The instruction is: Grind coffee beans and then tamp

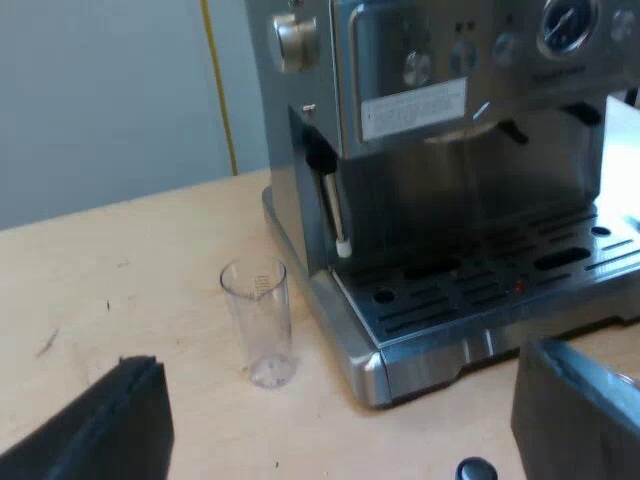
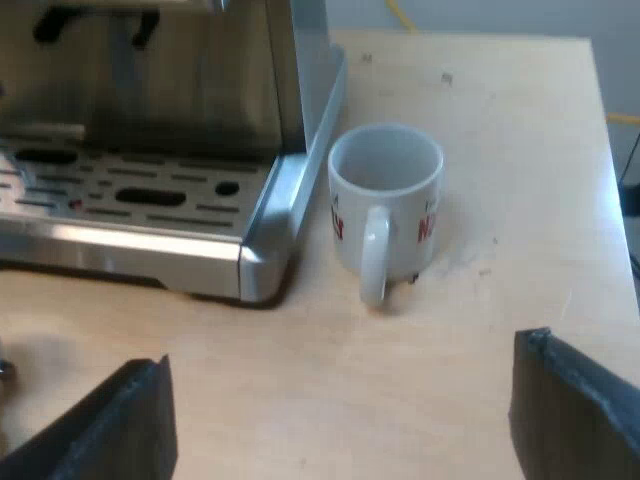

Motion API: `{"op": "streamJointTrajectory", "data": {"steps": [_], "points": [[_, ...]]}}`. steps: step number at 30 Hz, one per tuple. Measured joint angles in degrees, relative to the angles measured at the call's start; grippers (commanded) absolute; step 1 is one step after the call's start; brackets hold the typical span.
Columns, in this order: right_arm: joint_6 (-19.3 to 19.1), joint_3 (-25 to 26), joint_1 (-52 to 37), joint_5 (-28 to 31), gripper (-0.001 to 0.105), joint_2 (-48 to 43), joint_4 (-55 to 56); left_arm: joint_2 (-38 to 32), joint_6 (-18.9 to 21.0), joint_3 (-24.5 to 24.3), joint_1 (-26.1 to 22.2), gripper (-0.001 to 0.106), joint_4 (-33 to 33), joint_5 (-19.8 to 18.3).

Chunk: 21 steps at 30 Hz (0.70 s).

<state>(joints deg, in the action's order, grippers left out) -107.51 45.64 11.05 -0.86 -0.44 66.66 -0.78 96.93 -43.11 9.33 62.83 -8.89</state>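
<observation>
Looking down from both wrists, close above the surface (image 1: pixel 90 280), at opposite front corners of the espresso machine (image 1: pixel 450 180), sharing its drip tray (image 1: pixel 480 290).

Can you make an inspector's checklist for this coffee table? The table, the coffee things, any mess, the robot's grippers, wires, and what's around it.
Surface: light wooden table, with a few small dark marks.
Job's things: espresso machine standing on the table. A measuring glass is upright and looks empty, by one corner of its base. A white mug with red print is upright and looks empty, by another corner.
Clutter: small dark round thing near the left gripper; cannot tell what it is.
Grippers: left gripper and right gripper are both above the table, jaws wide apart, holding nothing.
Cables: yellow cable running up the wall.
Surroundings: pale wall behind the table.
</observation>
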Motion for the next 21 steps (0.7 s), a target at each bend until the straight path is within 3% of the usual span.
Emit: {"op": "streamJointTrajectory", "data": {"steps": [12,21], "points": [[0.15,-9.08,0.0,-2.93,0.071,0.0,0.0,0.0,-0.94,8.29,0.0,0.071,-1.05,0.0],[1.01,-12.43,0.0,-4.03,0.071,0.0,-0.94,0.0,-1.08,12.15,0.0,0.071,-1.81,-1.33]]}}
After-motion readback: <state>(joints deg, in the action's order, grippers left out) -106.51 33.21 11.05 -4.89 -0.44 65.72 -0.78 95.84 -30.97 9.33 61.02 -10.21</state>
